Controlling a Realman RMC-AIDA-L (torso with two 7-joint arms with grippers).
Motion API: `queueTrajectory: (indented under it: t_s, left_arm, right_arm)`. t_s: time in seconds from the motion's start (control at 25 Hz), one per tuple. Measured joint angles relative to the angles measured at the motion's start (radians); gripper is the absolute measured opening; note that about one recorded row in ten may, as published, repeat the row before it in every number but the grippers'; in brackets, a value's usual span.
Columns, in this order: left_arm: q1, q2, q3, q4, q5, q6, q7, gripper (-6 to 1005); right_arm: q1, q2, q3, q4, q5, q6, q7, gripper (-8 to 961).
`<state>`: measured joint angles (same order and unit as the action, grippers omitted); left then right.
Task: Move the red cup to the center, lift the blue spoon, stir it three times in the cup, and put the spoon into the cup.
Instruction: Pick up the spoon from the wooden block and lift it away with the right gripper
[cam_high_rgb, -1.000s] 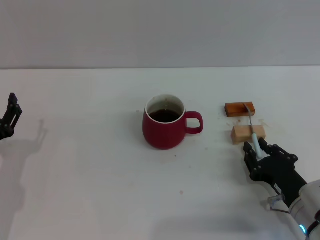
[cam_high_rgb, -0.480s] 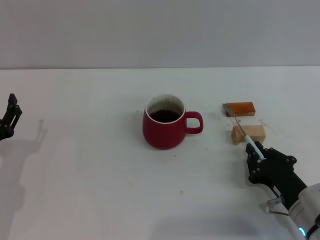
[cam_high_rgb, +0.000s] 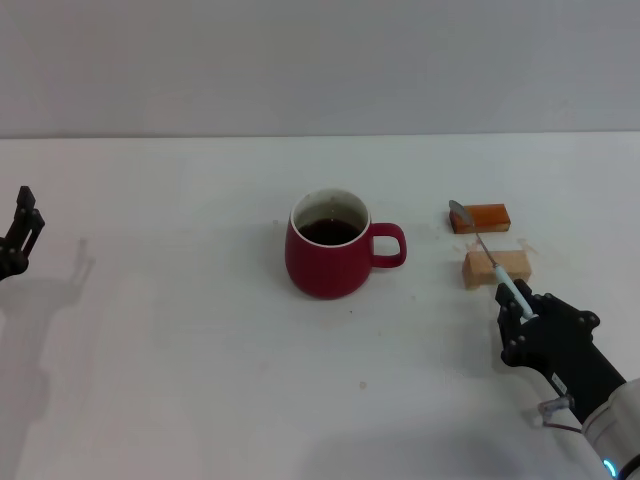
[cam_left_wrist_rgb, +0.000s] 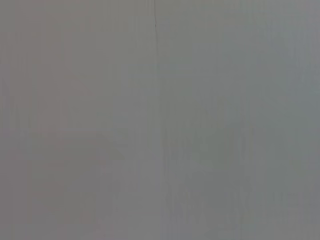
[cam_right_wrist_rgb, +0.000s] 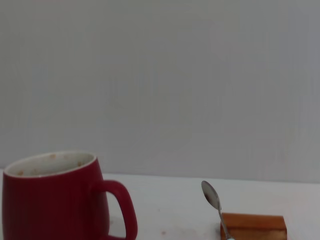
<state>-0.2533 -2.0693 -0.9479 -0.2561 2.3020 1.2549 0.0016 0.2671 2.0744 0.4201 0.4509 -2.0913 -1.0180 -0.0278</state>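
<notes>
One spoon (cam_high_rgb: 487, 256) clamped in right gripper (cam_high_rgb: 520, 308), bowl up over the blocks, right of the cup (cam_high_rgb: 330, 247). Lift clear before swinging cupward. Left gripper (cam_high_rgb: 20, 238) parked far left, apparently open.

this looks to me like a lab or test bench, not a home or kitchen. i work over a plain white table (cam_high_rgb: 180, 330) against a bare grey wall (cam_high_rgb: 320, 60), with nothing domestic around. only a few props lie before me: a red cup (cam_high_rgb: 328, 255), a blue spoon (cam_high_rgb: 490, 258), an orange-brown block (cam_high_rgb: 482, 217) and a pale wooden block (cam_high_rgb: 497, 267), laid out sparsely like a staged trial. my left wrist view shows only flat grey.
</notes>
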Motion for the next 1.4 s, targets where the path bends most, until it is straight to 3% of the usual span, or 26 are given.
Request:
queueTrajectory:
  t_s: [0.28, 0.44, 0.48, 0.52, 0.8, 0.92, 1.08, 1.28, 1.4]
  left_arm:
    - [0.009, 0.000, -0.004, -0.001, -0.001, 0.004, 0.000, 845]
    - [0.014, 0.001, -0.007, 0.000, -0.001, 0.013, 0.000, 845]
    - [0.014, 0.001, -0.007, 0.001, -0.001, 0.013, 0.000, 845]
    - [0.014, 0.001, -0.007, 0.002, -0.001, 0.013, 0.000, 845]
    - [0.014, 0.002, -0.008, 0.006, -0.001, 0.021, 0.004, 845]
    - [0.014, 0.003, -0.008, 0.008, 0.000, 0.023, 0.008, 845]
    - [0.013, 0.003, -0.008, 0.017, 0.000, 0.016, 0.009, 845]
    - [0.006, 0.003, -0.008, 0.026, -0.001, 0.009, 0.006, 845]
    - [0.003, 0.003, -0.008, 0.026, -0.001, 0.009, 0.004, 845]
  right_arm:
    - [-0.015, -0.023, 0.009, 0.074, -0.001, -0.007, -0.051, 125]
    - [-0.043, -0.078, 0.013, 0.204, -0.001, -0.001, -0.090, 125]
    - [-0.058, -0.106, 0.018, 0.267, 0.001, 0.000, -0.117, 126]
    - [-0.058, -0.106, 0.018, 0.267, 0.001, 0.000, -0.117, 126]
    - [-0.110, -0.199, 0.060, 0.477, 0.000, 0.055, -0.213, 126]
    - [-0.135, -0.234, 0.105, 0.589, 0.000, 0.125, -0.274, 125]
    - [-0.151, -0.264, 0.190, 0.735, -0.001, 0.268, -0.361, 125]
    - [-0.187, -0.264, 0.315, 0.890, -0.001, 0.444, -0.466, 126]
    - [-0.225, -0.221, 0.430, 0.993, -0.002, 0.603, -0.574, 126]
